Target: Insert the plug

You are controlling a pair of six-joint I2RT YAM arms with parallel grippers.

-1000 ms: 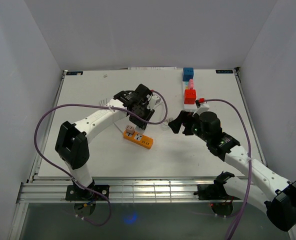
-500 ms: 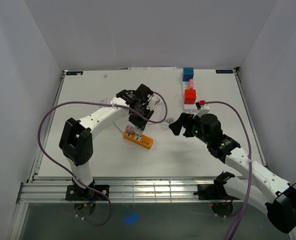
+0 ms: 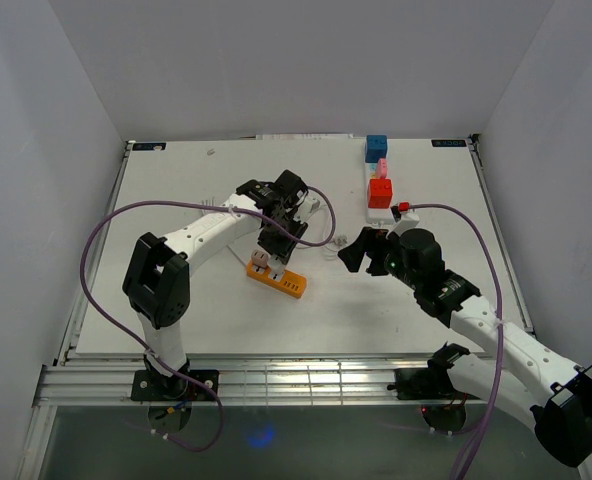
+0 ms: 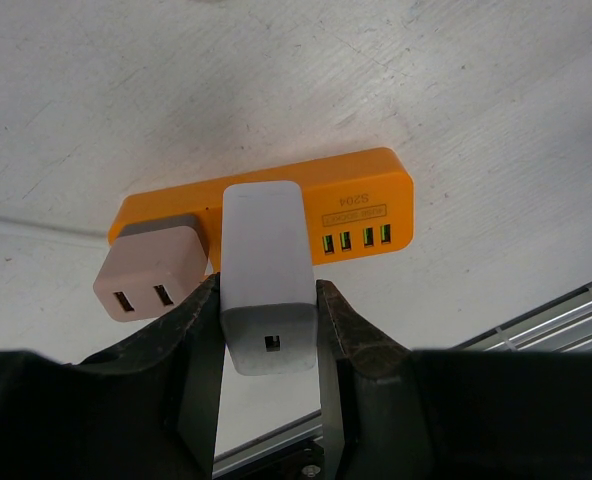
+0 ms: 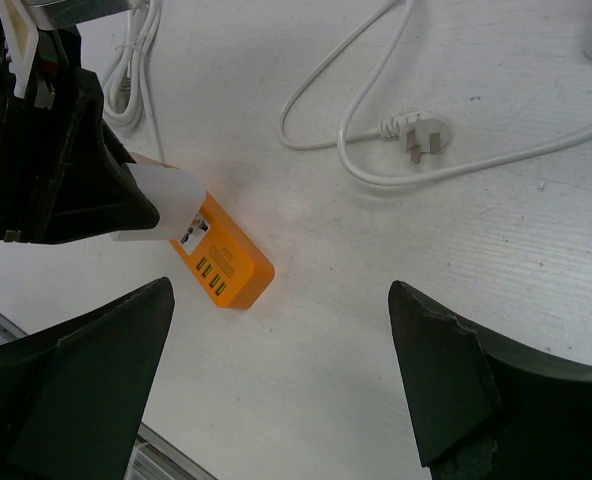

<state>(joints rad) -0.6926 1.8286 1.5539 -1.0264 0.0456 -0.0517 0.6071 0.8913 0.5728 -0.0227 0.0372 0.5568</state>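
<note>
An orange power strip (image 4: 366,205) lies on the white table, also seen from above (image 3: 278,279) and in the right wrist view (image 5: 226,265). A pink adapter (image 4: 151,270) sits in its left socket. My left gripper (image 4: 268,330) is shut on a white plug adapter (image 4: 266,270) and holds it against the strip's middle socket; it is at the strip in the top view (image 3: 272,248). My right gripper (image 5: 281,390) is open and empty, hovering to the right of the strip (image 3: 354,250).
A white cable with a three-pin plug (image 5: 416,135) lies on the table right of the strip. A white power strip with blue, pink and red plugs (image 3: 379,180) stands at the back right. More coiled white cable (image 5: 136,60) lies behind the left gripper.
My left gripper has shifted slightly forward and down over the orange strip with the white adapter. The right arm has barely moved.
</note>
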